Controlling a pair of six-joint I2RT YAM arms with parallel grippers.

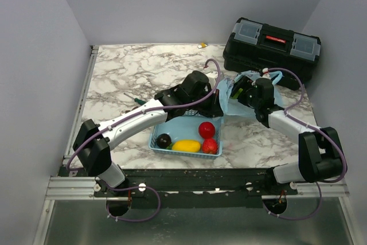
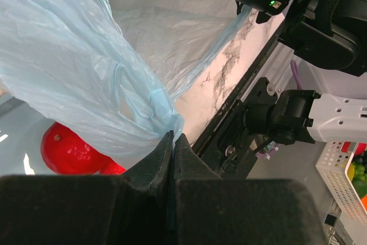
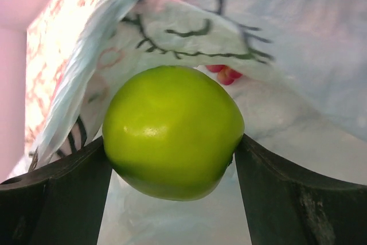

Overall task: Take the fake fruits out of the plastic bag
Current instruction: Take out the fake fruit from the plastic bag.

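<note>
**Green apple gripped inside the bag, ready to come out**

Top external: the plastic bag lies toward the table's far right corner, just in front of a black toolbox. Both arms meet at it, but wrists and folds hide the fingers. A blue basket at the near edge holds a red apple, a yellow fruit, a strawberry-like one and a dark plum.

Left wrist: the left gripper is clamped tight on a gathered pleat of bag film, holding it up. A red fruit shows below, cut off; I cannot tell which one.

Right wrist: the right gripper stands wide, with a finger pressed to each side of the green apple under the printed film. A few dark red beads behind it are probably the grape bunch, mostly hidden.

The step in hand appears to be extracting the green apple. The next move calls for drawing it back through the mouth without snagging film, while the left grip keeps the bag anchored.
</note>
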